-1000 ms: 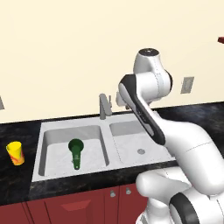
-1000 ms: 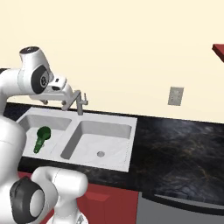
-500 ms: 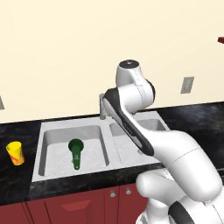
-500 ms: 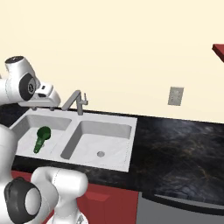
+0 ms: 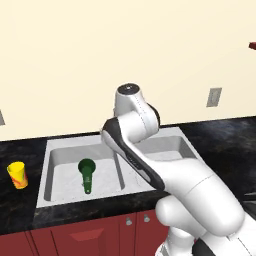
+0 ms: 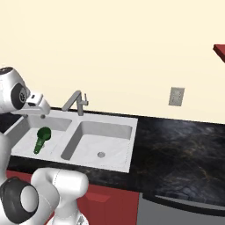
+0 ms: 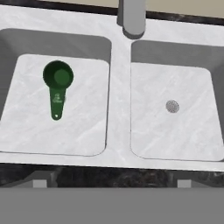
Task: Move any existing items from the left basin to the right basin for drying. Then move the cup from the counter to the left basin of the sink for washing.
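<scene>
The gripper (image 7: 109, 183) hangs above the sink (image 7: 119, 109) with its jaws spread wide, holding nothing and touching nothing, its two finger tips still high above the sink. One green scoop (image 7: 57, 87) lies flat on the floor of the left basin (image 7: 26, 127), cup end toward the faucet (image 7: 133, 16), while the right basin (image 7: 192, 127) holds just its drain. One yellow cup (image 5: 17, 175) stands upright on the black counter (image 5: 20, 150), left of the sink.
</scene>
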Available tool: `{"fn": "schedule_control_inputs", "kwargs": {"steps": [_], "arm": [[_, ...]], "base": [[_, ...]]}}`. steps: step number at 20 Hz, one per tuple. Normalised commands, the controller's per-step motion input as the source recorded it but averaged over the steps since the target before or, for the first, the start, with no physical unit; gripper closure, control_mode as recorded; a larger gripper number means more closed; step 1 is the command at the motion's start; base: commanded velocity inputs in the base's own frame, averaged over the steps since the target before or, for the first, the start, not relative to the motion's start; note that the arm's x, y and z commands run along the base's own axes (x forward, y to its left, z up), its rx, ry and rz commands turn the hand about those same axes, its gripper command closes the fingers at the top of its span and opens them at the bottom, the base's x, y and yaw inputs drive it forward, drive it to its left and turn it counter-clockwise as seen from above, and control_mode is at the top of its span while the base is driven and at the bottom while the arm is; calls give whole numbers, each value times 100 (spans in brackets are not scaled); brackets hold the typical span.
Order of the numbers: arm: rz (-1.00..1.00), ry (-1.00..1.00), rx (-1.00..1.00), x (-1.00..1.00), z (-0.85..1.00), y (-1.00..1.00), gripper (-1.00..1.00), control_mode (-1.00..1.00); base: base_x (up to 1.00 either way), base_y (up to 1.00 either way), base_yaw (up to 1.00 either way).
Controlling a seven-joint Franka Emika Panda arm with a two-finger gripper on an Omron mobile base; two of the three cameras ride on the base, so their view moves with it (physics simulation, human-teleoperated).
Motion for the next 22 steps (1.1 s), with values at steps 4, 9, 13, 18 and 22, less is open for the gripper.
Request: {"fn": "schedule_control_inputs", "kwargs": {"steps": [4,9,13,18,22], "arm": [[1,3,0,0,-20,19,-100,-100],[0,0,0,3,-34,8,-100,-100],[0,0,0,11,-38,20,-100,-100],[0,0,0,13,-37,22,-100,-100],[0,0,0,20,-39,26,-100,-100]], "base": [[0,0,0],[0,0,0],[0,0,0],[0,0,0],[0,0,0]]}}
